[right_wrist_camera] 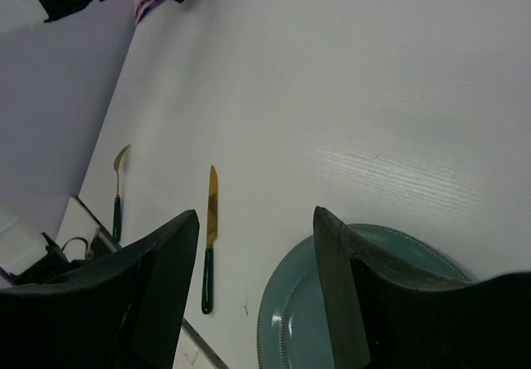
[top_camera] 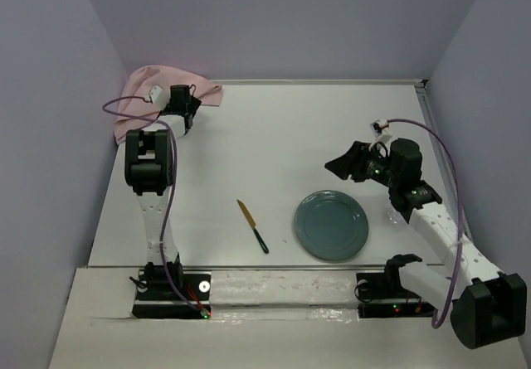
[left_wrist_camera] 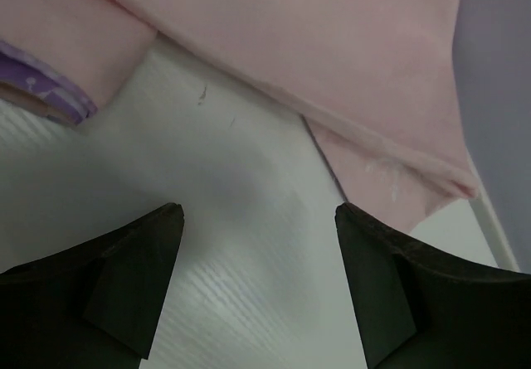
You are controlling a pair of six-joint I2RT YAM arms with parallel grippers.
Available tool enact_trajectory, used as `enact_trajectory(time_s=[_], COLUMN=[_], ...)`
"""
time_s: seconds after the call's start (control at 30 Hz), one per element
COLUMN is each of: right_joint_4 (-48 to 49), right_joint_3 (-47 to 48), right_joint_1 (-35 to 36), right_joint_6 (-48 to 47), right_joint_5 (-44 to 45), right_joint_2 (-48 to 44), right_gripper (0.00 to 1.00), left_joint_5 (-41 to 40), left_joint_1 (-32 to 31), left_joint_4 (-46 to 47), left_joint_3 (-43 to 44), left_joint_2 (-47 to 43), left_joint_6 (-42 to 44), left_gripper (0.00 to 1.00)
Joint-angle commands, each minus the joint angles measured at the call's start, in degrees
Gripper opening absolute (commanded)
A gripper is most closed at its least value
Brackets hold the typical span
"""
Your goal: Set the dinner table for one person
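White dinner table (top_camera: pixel 274 137) stretches under both arms. Well back and left of the teal plate (top_camera: pixel 331 225), the crumpled pink cloth (top_camera: pixel 145 83) lies just ahead of the left gripper (left_wrist_camera: pixel 259 211), whose jaws are apart and empty. The right gripper (right_wrist_camera: pixel 255 216), likewise spread, hovers just beyond the plate and is much farther from the cloth.

I saw the pink cloth (top_camera: pixel 145 83) bunched in the far-left corner. The teal plate (top_camera: pixel 331 225) lay flat, near right. The gold-bladed, dark-handled knife (top_camera: pixel 252 225) lay left of it, apart. A matching fork (right_wrist_camera: pixel 118 191) lay further left.
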Motion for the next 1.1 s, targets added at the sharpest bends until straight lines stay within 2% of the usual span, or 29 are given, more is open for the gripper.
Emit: enact_trajectory(time_s=[0.0,0.17,0.33,0.47,0.63,0.73,0.87,0.9,0.93,1.0,1.03,1.07], right_joint_4=[3.8,5.4,6.1,6.5,6.9,7.4,7.6,7.6,7.6,7.6,7.5,7.5], right_joint_3=[1.9,4.2,6.1,7.1,7.6,7.9,8.5,8.5,8.4,8.5,8.8,8.8], right_joint_1=[6.9,11.7,13.1,13.1,13.6,14.1,14.1,14.1,14.1,14.1,14.1,14.1], right_joint_6=[-2.0,-2.1,-2.5,-2.7,-2.6,-2.2,-2.3,-2.3,-2.5,-2.7,-2.9,-2.9], right_joint_5=[1.5,1.6,2.5,3.0,3.4,3.5,3.8,4.1,4.8,5.2,5.9,6.3], right_joint_2=[3.7,9.6,12.7,14.5,16.5,18.1,18.8,18.8,18.8,19.2,19.3,19.4], right_gripper=[0.64,0.64,0.64,0.64,0.64,0.64,0.64,0.64,0.64,0.64,0.64,0.64], left_joint_5=[-0.4,0.9,1.8,2.2,1.0,1.1,1.2,1.4,1.7,2.7,3.3,4.2], left_joint_1=[0.9,1.3,1.3,2.9,3.1,3.3,3.7,3.7,3.7,3.8,3.6,3.4], left_joint_4=[1.5,1.1,0.3,-0.1,2.3,2.1,2.3,2.3,3.4,4.5,5.2,5.4], left_joint_3=[4.5,8.1,12.3,15.4,17.1,19.4,20.8,20.7,20.1,19.5,19.5,19.4], left_joint_2=[1.0,4.9,8.7,10.9,12.1,13.3,14.3,14.3,13.9,13.3,13.1,12.9], left_joint_6=[-2.9,-6.4,-7.5,-8.0,-6.8,-6.2,-5.8,-5.5,-5.2,-4.2,-3.6,-3.2], left_gripper=[0.89,0.88,0.87,0.71,0.68,0.59,0.59,0.52,0.32,0.16,0.03,0.00])
